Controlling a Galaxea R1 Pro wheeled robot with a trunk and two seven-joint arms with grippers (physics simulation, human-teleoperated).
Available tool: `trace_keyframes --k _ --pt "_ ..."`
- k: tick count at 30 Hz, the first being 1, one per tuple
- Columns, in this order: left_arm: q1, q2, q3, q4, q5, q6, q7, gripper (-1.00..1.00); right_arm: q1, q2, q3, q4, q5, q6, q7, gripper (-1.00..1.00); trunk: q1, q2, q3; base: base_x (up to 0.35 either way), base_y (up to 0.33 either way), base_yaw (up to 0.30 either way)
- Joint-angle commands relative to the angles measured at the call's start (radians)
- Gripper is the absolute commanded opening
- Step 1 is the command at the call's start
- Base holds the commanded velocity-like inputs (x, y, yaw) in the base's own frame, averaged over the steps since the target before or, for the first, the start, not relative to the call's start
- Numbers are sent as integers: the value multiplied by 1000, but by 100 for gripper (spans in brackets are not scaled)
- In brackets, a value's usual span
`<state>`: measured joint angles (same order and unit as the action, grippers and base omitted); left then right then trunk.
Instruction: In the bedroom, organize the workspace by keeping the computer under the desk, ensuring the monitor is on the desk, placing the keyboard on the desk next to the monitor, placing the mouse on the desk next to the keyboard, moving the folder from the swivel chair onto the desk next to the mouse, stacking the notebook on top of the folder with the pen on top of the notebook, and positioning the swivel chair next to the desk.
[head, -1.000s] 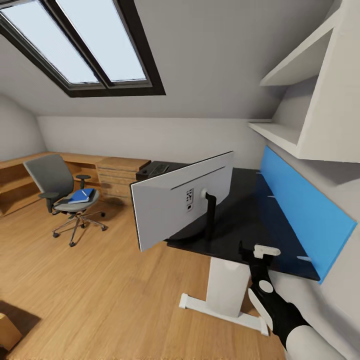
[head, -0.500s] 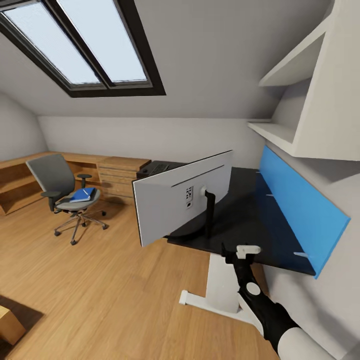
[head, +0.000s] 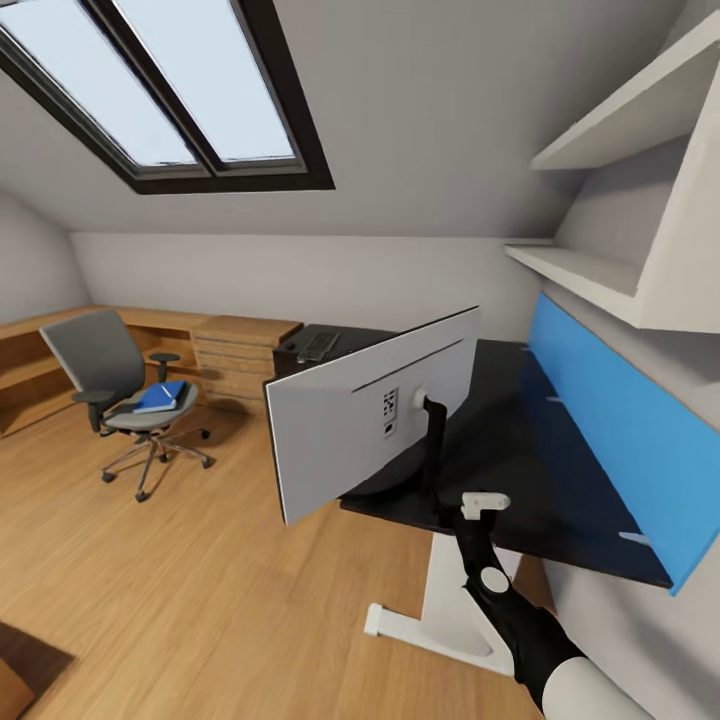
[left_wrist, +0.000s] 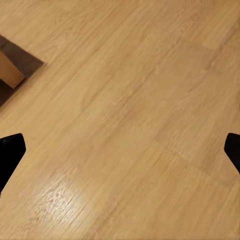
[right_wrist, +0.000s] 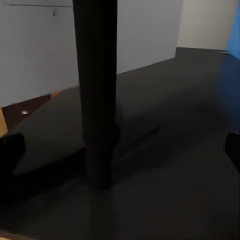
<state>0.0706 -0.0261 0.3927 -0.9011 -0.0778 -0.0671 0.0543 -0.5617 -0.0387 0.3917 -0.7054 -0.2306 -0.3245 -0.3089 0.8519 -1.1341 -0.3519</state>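
Room: I see an attic bedroom with a wood floor (head: 200, 560), a skylight (head: 170, 90) in the sloped ceiling and white wall shelves (head: 620, 200)
Tabletop: a long black desk (head: 520, 440) on a white leg (head: 445, 600) runs along the wall, with a blue wall panel (head: 620, 440) behind it
Monitor: the monitor (head: 370, 420) stands on the tabletop near its front edge, its pale grey back turned toward me, on a thin black stand (right_wrist: 97, 95)
Keyboard: a dark keyboard (head: 318, 346) lies at the far end of the tabletop, well apart from the monitor
Swivel chair: the swivel chair (head: 120, 390) stands out on the floor, well apart from the tabletop, beside a light wooden drawer cabinet (head: 240, 355)
Folder: the blue folder (head: 160, 396) lies on the chair seat; a darker thing seems to lie on top of it, too small to tell
Right pincer: my right pincer (head: 470, 508) hovers just in front of the monitor stand at the tabletop edge; in the right wrist view its fingertips (right_wrist: 10, 150) sit wide apart at the frame edges, released and holding nothing
Left pincer: my left pincer (left_wrist: 120, 150) points down at bare wood floor, fingertips (left_wrist: 10, 152) spread wide, released and empty
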Motion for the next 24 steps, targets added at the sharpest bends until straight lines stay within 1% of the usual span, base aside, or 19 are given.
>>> trace_keyframes --k 1,6,12,18,24 --pt "0 -1 2 -1 -8 -2 2 100 -1 -2 8 0 -10 -5 -7 100 0 -1 -1 133 68 0" --pt "0 -1 0 0 -9 -2 2 100 -1 -2 7 3 -9 -9 -7 100 0 -1 -1 65 25 0" --pt "0 -2 0 0 -10 -2 2 100 -1 -1 7 4 -8 -10 -7 100 0 -1 -1 170 5 0" --pt "0 -2 0 -1 -9 -2 1 100 -1 -2 7 4 -8 -10 -7 100 0 -1 -1 68 1 0" --pt "0 -2 0 -1 -8 -2 1 100 -1 -1 7 6 -7 -10 -7 100 0 -1 -1 192 0 0"
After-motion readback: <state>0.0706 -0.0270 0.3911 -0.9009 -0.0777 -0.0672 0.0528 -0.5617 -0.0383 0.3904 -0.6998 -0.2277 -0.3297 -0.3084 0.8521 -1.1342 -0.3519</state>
